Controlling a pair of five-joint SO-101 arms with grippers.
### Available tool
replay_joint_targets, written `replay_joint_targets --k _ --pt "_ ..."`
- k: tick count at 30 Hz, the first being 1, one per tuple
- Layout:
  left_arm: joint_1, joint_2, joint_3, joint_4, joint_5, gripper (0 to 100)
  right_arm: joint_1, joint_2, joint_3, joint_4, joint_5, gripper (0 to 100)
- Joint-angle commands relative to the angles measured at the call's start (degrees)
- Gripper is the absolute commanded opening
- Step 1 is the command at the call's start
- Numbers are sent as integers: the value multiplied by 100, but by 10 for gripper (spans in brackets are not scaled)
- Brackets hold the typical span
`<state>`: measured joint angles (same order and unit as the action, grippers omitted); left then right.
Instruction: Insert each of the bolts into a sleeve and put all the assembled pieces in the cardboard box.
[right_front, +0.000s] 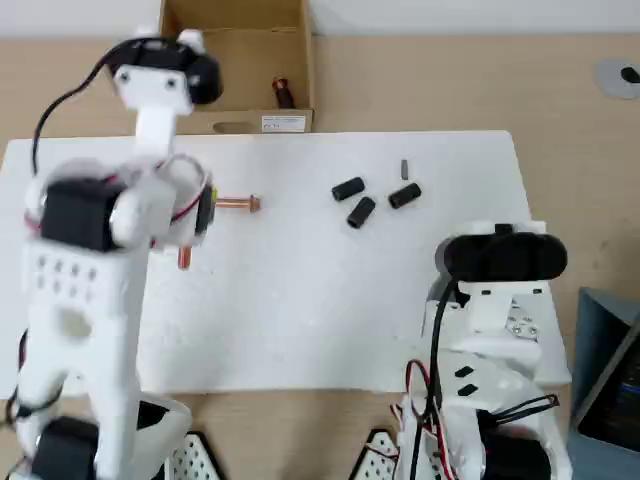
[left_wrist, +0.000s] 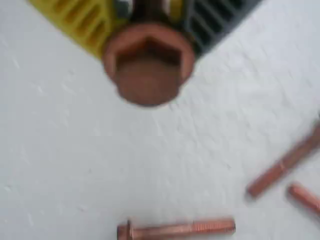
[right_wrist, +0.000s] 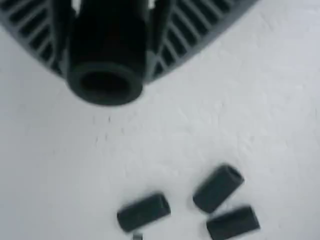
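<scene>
With one piece (right_front: 283, 92) apparently in the cardboard box (right_front: 220, 70) at upper left, a bolt (left_wrist: 148, 65) is gripped by the left end effector (left_wrist: 150, 17), a sleeve (right_wrist: 105, 70) by the right end effector (right_wrist: 107, 25); three sleeves (right_front: 361, 211) are left loose.

The left arm (right_front: 80, 300) and the right arm (right_front: 495, 330) are both built from white printed shells in which black motor blocks are set. A grid of small round holes (right_front: 62, 270) is seen in the left arm's lower shell. A black cable (right_front: 55, 105) is looped beside its upper part, and thin red wires (right_front: 188, 205) are run past its wrist. A black lead (right_front: 437, 335) is strung down the right arm, where a plate with small screws (right_front: 520, 325) is fitted. The left arm is fitted with a yellow finger (left_wrist: 75, 22) and a dark finger (left_wrist: 220, 20), both ribbed. The right arm's fingers (right_wrist: 30, 25) are dark grey and ribbed.
</scene>
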<state>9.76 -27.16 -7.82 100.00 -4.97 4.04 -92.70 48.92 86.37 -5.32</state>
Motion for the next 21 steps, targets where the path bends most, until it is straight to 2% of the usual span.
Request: replay_joint_targets --k 1,4,9,17,21 --pt "-9 -866 756 -308 352 2 22 -215 242 -413 -26 9" --pt "-9 -1560 1538 -703 545 2 -110 -321 602 -651 -26 9" --pt "-9 -2870 2901 -1495 721 2 -804 -505 945 -862 -62 9" --pt "-18 -4769 4642 -2259 1354 2 -1429 -1051 1648 -1495 -62 9" --pt "-18 -5692 5512 -2620 1398 2 -1833 -1429 2026 -1723 -53 9"
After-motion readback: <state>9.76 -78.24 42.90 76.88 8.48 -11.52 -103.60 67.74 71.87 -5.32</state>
